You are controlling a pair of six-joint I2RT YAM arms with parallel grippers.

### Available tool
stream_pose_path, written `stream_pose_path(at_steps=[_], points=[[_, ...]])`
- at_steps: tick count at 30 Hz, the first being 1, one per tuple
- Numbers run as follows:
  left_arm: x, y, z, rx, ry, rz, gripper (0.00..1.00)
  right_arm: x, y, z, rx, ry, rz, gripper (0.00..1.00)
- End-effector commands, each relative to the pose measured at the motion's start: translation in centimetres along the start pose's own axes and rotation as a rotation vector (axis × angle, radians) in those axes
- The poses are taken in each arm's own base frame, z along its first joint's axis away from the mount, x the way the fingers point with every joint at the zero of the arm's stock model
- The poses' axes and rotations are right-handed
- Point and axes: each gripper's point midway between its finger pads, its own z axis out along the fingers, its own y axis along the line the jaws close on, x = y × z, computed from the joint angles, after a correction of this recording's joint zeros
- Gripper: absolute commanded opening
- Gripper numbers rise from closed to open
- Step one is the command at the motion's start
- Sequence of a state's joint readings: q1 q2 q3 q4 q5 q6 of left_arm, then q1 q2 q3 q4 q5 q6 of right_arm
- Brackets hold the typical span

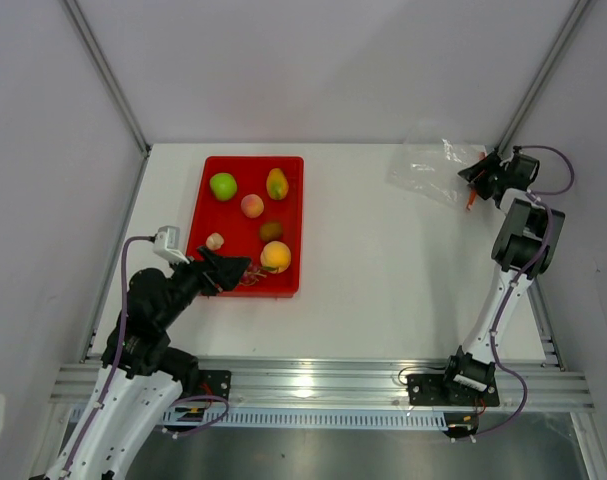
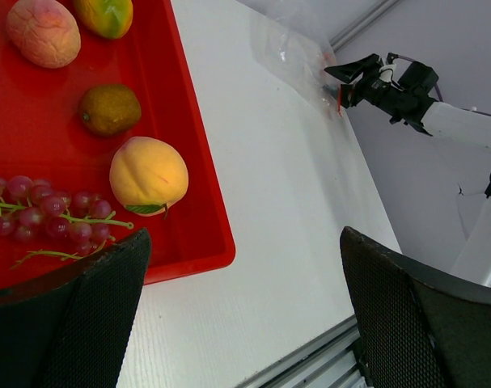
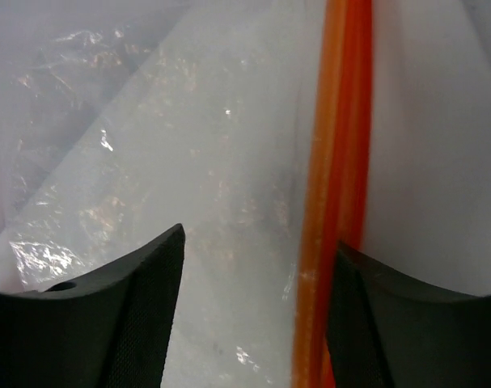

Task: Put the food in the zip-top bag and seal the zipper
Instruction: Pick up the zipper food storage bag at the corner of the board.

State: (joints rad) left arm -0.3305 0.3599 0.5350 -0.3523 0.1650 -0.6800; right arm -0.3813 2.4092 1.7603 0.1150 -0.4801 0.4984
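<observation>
Zipper [image 3: 336,162] runs near-to-far between parted right gripper [image 3: 257,242] fingers; bag [image 1: 428,165] spreads leftward

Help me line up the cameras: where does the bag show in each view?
Top external: bag at the far right of the table.
Left wrist: bag at top centre, faint.
Right wrist: bag fills most of the picture.
Shared landmark: the orange zipper on the bag's right-hand edge in all three.

bright, even, diffuse light, faint soft shadows; small glints on crinkly zip-top bag [image 3: 132,153]; blurred right wrist close-up.
</observation>
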Motion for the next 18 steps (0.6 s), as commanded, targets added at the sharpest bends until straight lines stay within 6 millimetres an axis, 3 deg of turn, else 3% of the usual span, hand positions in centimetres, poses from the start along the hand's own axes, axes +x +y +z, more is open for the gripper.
stream_pose_path(at_steps=[1,3,11,15,17,18], points=[[-0.4,-0.9,0.1,0.043,-0.005,0.014,0.99,0.9,0.9,1.0,-0.05,0.043,0.048,0.57],[-0.1,-0.8,0.1,0.04,0.002,0.006,0.99,1.0,1.8,1.2,-0.072,0.049,0.057,0.43],[0.2,-1.0,-0.2,0.049,0.022,0.005,0.99,1.0,5.1,1.2,-0.13,0.071,0.037,0.03],[0.4,-1.5,-0.6,0.062,0.047,0.004,0.97,-0.1,7.9,-0.5,-0.132,0.058,0.015,0.0],[0.5,-1.8,-0.7,0.074,0.059,0.004,0.96,0.5,9.0,-1.2,-0.131,0.077,0.008,0.0],[0.6,-2.1,-0.9,0.09,0.071,0.005,0.94,-0.4,10.7,-2.5,-0.147,0.058,-0.011,0.0]])
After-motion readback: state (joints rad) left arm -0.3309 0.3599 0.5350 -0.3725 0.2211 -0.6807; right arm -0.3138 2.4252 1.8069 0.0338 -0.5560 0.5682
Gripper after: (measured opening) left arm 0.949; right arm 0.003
